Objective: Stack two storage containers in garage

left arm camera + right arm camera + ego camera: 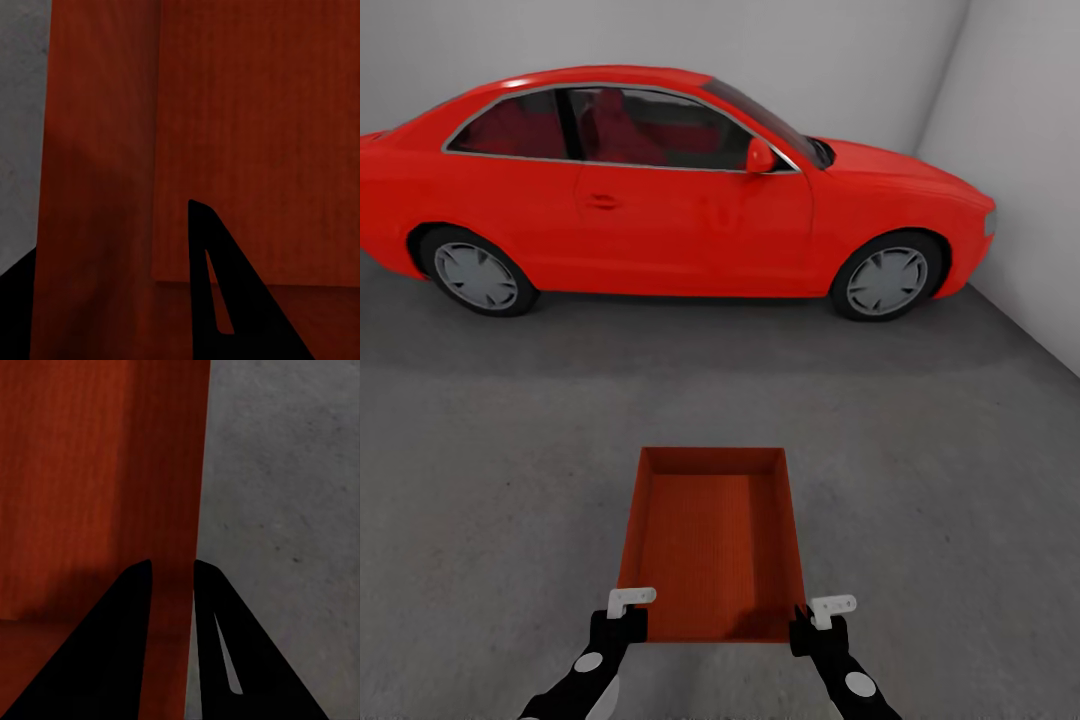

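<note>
Pincers left (622,612) and right (812,618) each clamped on unlabelled container (712,540) walls.

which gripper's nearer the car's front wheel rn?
Right. The right gripper grips the box's near right corner, on the front wheel's side; the left gripper holds the near left corner, farther away.

You have one storage container (712,540) in front of you, orange-red and open-topped, and nothing lies inside it. Two pincers are at it: the left pincer (622,612) at one near corner, the right pincer (816,620) at the other. One red car (660,190) stands beyond, showing you two wheels (477,276) and one side mirror (760,157).
</note>
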You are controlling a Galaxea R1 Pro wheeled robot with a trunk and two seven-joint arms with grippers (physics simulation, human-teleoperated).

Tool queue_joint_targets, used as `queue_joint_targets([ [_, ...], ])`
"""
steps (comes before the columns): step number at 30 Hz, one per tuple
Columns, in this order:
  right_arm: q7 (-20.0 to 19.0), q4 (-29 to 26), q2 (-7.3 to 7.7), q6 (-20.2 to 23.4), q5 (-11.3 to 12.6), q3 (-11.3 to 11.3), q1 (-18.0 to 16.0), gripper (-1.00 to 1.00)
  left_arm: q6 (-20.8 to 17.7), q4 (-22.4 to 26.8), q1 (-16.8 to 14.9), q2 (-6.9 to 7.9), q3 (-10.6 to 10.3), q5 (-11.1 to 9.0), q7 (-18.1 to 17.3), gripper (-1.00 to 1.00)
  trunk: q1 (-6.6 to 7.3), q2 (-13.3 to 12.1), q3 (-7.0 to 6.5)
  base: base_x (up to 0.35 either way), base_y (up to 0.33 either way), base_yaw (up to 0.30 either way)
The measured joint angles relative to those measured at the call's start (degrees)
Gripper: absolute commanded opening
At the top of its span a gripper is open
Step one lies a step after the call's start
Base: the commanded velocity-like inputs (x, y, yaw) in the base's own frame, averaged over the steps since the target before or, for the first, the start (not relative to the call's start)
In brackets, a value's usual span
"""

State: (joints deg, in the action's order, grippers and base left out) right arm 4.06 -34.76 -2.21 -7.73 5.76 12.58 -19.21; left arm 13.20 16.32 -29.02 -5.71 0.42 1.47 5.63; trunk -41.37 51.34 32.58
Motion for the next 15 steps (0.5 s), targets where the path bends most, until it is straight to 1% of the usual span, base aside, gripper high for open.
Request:
queue_joint_targets([
  [15,0.0,0.0,0.03,0.0,0.1,0.0,0.0,-1.00,0.0,0.0,0.0,-0.02,0.0,0.0,0.0,-1.00,-3.30,6.0,4.08,0.000,0.000,0.000],
])
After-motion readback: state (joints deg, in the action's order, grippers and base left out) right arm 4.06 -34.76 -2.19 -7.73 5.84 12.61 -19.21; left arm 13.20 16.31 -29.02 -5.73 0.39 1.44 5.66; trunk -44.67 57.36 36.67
